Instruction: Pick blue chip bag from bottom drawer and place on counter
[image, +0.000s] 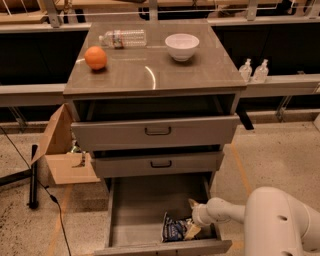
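Note:
The blue chip bag (175, 229) lies crinkled on the floor of the bottom drawer (135, 210), near its front right corner. The drawer is pulled fully open. My gripper (192, 218) reaches into the drawer from the right, at the bag's right edge, one tan fingertip (191, 230) resting against the bag and another above it. The white arm (235, 210) runs off to the lower right. The counter (155, 70) is the glossy grey top of the cabinet, above.
On the counter stand an orange (95, 57), a lying water bottle (122, 38) and a white bowl (181, 46). The two upper drawers (157, 131) are partly open. A cardboard box (62, 150) sits left of the cabinet. Two small bottles (253, 70) stand on a ledge at right.

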